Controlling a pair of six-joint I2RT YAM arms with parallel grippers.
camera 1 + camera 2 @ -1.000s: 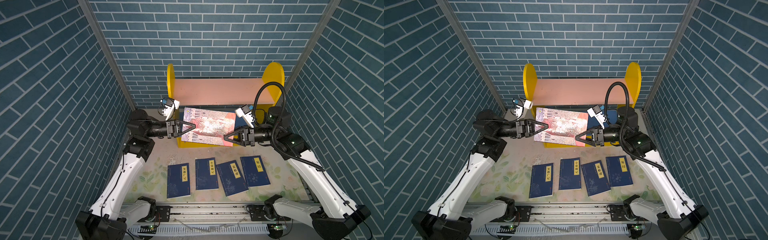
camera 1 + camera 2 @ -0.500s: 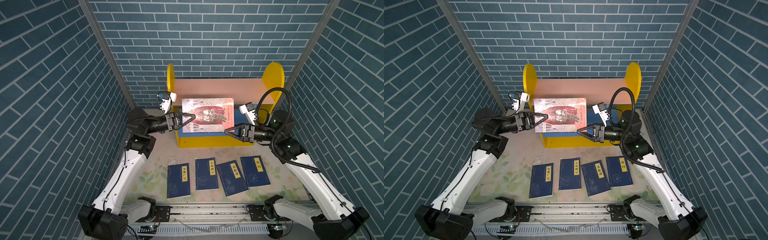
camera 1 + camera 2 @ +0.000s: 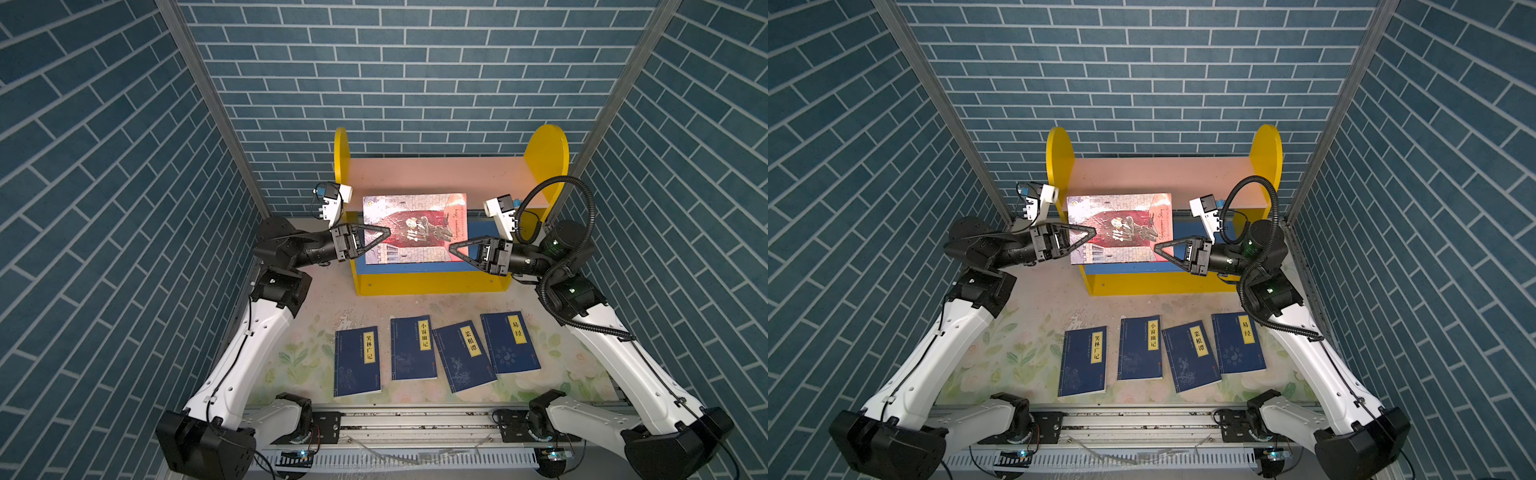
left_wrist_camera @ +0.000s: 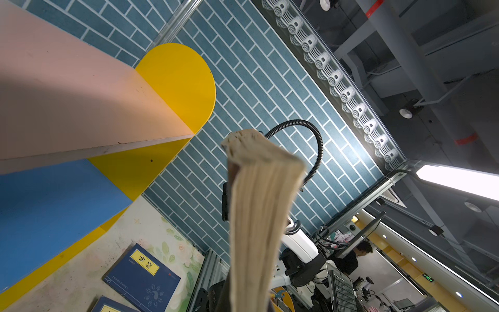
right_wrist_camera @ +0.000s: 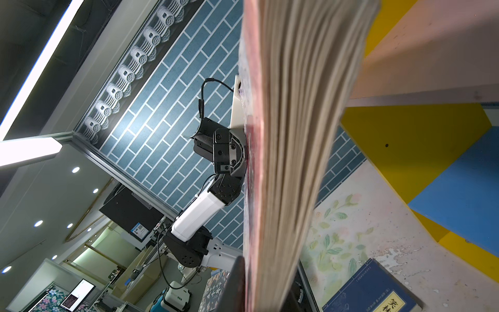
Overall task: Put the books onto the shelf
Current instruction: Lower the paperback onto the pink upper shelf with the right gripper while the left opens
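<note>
Books up front at six o'clock: navy books (image 3: 413,349), four in a row, flat on the flowered table (image 3: 307,316), yellow labels up, the third from the nine o'clock end skewed.

Up to centre now: illustrated book (image 3: 415,228), grey and dark red, held clear of the table, cover toward the top cameras, hiding most of the blue lower board (image 3: 399,268) in both top views. Gripped at its nine o'clock edge by the left gripper (image 3: 384,229), jaws clamped right down on it. Same illustrated book (image 4: 259,202) edge-on in the left wrist view. Taken at the three o'clock edge by the right gripper (image 3: 453,248), jaws narrow, pages of the illustrated book (image 5: 291,135) between them in the right wrist view.

Back at twelve o'clock: shelf (image 3: 432,284), yellow round-topped sides, pink upper board (image 3: 432,178) across, just in front of the blue brick wall (image 3: 415,83).
</note>
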